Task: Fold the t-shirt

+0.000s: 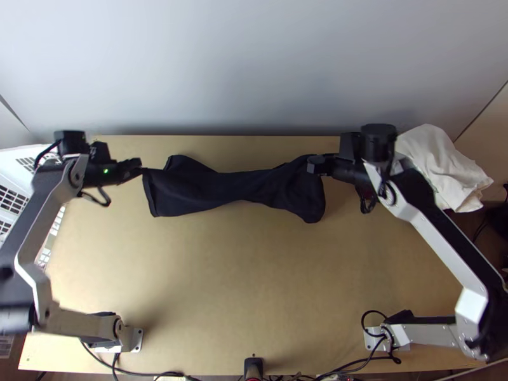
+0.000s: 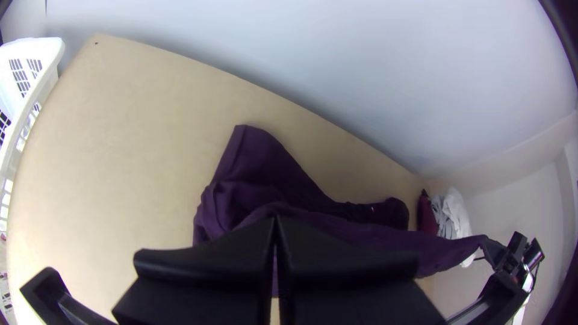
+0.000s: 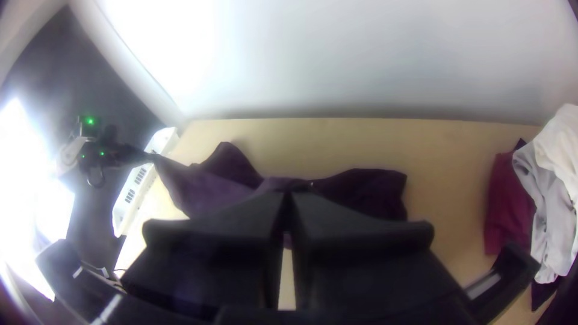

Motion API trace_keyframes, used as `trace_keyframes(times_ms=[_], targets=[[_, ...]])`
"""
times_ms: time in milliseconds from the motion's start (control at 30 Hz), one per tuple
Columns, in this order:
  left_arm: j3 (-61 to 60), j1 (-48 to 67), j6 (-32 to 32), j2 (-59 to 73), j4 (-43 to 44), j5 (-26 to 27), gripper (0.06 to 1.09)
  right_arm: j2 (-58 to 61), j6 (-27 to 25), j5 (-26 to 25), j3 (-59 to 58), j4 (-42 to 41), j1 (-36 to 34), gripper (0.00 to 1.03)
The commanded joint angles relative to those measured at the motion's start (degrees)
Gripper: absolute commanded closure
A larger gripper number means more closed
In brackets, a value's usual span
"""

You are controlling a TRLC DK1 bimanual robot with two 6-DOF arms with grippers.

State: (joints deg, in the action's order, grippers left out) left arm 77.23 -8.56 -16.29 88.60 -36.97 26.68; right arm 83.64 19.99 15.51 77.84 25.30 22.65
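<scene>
Above the table's far half, my left gripper (image 1: 142, 169) is shut on one upper corner of the dark t-shirt (image 1: 190, 190). My right gripper (image 1: 312, 164) is shut on the cloth near its other end. Between them the shirt hangs as a long band, narrow in the middle and wider at both ends, its lower parts resting on the table. In the left wrist view, the gripper (image 2: 276, 224) has its fingers together over the purple-looking shirt (image 2: 259, 156). The right wrist view has that gripper (image 3: 287, 200) closed in front of the shirt (image 3: 367, 189). Its fingers hide the held part.
White cloth (image 1: 444, 168) lies at the table's far right corner, with grey cloth (image 3: 542, 210) and dark red cloth (image 3: 509, 207) beside it. A white basket (image 2: 24, 108) stands off the left edge. A pale wall (image 1: 254, 63) rises behind the table (image 1: 241, 273); cables run along the near edge.
</scene>
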Motion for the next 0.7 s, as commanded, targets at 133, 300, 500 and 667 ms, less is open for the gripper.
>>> trace_keyframes(times_ms=[133, 300, 500, 667], targets=[[10.7, -1.6, 1.4, 18.1, 3.1, -3.8, 1.05, 13.8, -4.3, 0.8, 1.4, -6.2, -4.9, 1.0], [15.0, -2.6, 2.4, 23.9, 3.0, -4.0, 1.05, 20.0, -5.1, 0.8, 3.8, -8.2, -6.0, 1.0], [20.9, -0.9, 2.3, 29.7, 2.5, -4.4, 1.05, 27.2, -5.3, 0.8, 8.4, -11.1, -6.0, 1.0], [23.2, 1.5, 2.4, 34.5, 1.8, -4.4, 1.05, 31.6, -5.4, 0.7, 11.6, -11.1, -5.2, 1.0]])
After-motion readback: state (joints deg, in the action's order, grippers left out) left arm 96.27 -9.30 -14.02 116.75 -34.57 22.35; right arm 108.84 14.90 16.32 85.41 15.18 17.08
